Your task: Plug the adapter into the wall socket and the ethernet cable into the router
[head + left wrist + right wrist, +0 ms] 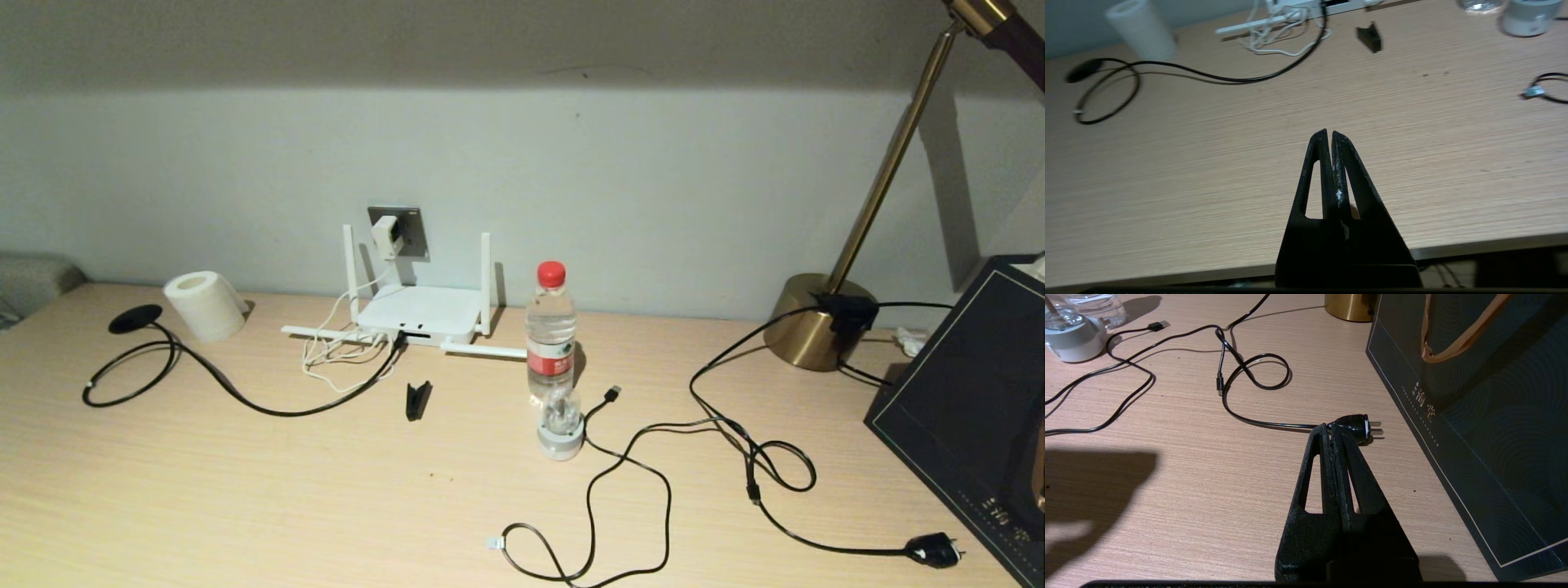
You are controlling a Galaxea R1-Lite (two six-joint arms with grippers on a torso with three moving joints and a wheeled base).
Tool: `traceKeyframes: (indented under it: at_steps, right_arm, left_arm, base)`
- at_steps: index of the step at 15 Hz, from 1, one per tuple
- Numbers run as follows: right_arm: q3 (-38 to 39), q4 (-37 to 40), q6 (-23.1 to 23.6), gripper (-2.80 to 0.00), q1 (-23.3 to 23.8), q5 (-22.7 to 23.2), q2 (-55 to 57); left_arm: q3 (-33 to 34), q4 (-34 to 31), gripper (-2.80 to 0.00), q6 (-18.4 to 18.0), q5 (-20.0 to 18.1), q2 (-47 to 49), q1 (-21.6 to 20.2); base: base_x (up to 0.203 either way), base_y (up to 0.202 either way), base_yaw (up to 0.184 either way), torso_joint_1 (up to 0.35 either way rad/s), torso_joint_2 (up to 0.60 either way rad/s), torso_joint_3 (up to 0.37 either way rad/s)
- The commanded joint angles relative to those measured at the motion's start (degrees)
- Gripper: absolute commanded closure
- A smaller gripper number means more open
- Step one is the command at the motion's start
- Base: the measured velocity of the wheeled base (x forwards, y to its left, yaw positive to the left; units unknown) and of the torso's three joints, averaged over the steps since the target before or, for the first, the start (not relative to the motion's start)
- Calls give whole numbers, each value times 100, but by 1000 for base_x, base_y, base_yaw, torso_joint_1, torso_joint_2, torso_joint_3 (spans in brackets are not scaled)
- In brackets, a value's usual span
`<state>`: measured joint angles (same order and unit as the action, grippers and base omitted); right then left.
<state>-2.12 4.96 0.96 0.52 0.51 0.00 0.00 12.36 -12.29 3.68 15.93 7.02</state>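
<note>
The white adapter (384, 235) sits against the grey wall socket (400, 233), and its thin white cord (335, 351) hangs down to the table. Below it lies the white router (420, 314) with its stick antennas. The black ethernet cable (269, 408) runs across the table, and its end meets the router's front port edge (399, 338). In the left wrist view the same cable (1229, 78) leads up to the router (1339, 2). My left gripper (1329, 132) is shut and empty over bare wood by the front edge. My right gripper (1329, 428) is shut and empty.
A paper roll (204, 305), a black clip (418, 400), a water bottle (551, 331) and a small grey-based gadget (561, 425) stand on the desk. A black USB cable (612, 394), a black plug (1355, 426), a brass lamp (816, 322) and a dark bag (971, 408) are on the right.
</note>
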Motion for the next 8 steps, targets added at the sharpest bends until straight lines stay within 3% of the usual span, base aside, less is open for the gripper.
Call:
traceKeyframes:
  at_steps: [1, 4, 6, 8]
  right_arm:
    - [1, 5, 0, 0, 0, 2, 0]
    - [1, 5, 0, 0, 0, 2, 0]
    - [1, 5, -8, 0, 0, 2, 0]
    - [1, 5, -8, 0, 0, 10, 0]
  left_arm:
    - [-27, -576, 0, 164, 535, 41, 1]
    - [-438, -1925, 0, 135, 334, 100, -25]
    - [-454, -1954, 0, 8, 231, 391, -84]
    - [-450, -1951, 0, -34, 232, 534, -653]
  base:
    - [0, 0, 0, 0, 0, 0]
    - [0, 0, 0, 0, 0, 0]
    - [0, 0, 0, 0, 0, 0]
    - [0, 0, 0, 0, 0, 0]
